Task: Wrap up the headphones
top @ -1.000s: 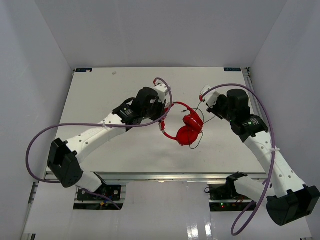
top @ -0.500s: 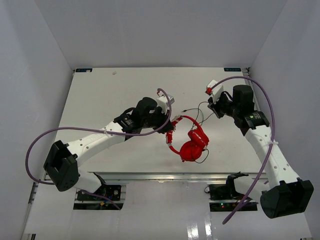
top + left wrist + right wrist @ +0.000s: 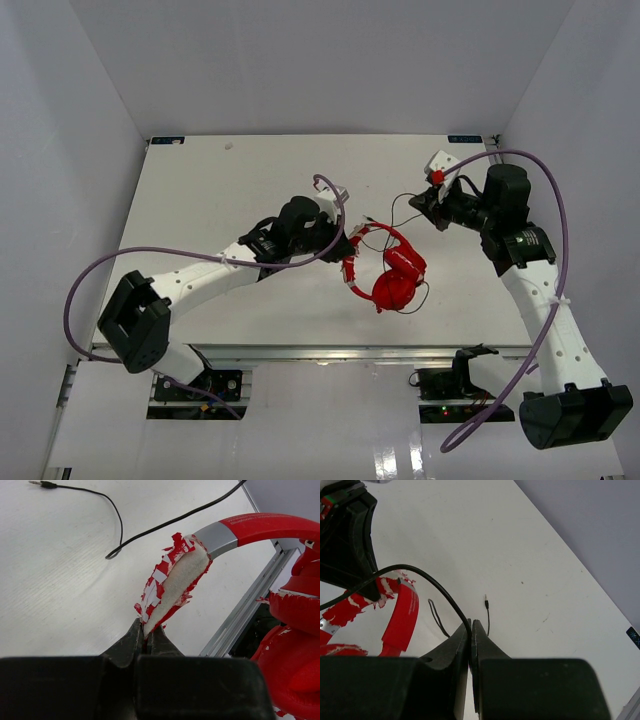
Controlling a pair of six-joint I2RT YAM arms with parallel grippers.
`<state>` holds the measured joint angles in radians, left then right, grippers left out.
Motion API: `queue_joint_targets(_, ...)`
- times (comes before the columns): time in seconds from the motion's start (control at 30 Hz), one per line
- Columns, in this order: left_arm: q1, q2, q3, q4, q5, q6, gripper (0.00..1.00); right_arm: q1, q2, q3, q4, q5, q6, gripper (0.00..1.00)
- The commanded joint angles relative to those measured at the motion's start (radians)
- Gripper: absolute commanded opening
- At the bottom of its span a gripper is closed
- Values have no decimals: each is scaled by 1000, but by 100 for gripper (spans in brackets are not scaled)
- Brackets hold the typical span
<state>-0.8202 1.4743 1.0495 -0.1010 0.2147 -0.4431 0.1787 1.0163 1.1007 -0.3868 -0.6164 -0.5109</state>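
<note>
My left gripper is clamped on the frayed, padded middle of the headband, where red skin peels in flakes from pale foam. My right gripper is pinched tight on the thin black cable, which arcs away toward the headphones. They are held up right of centre over the table, between my two grippers. The earcups are cut off at the edge of the left wrist view. The plug lies loose on the table beyond my right fingertips. Where the cable joins the earcups is hidden.
</note>
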Motion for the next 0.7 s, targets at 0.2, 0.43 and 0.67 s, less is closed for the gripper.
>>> queue_joint_targets(0.2,-45,71,104,92,-32,-81,0,2,-13,-49,109,57,29,8)
queue_joint_targets(0.43,-45,189,220,92,37,-140,0,36,-48,-60,70,131,-101,8)
queue_joint_targets(0.67,-90,164,231,136,71,-100,0,28,-48,-128,153,296,-83,8)
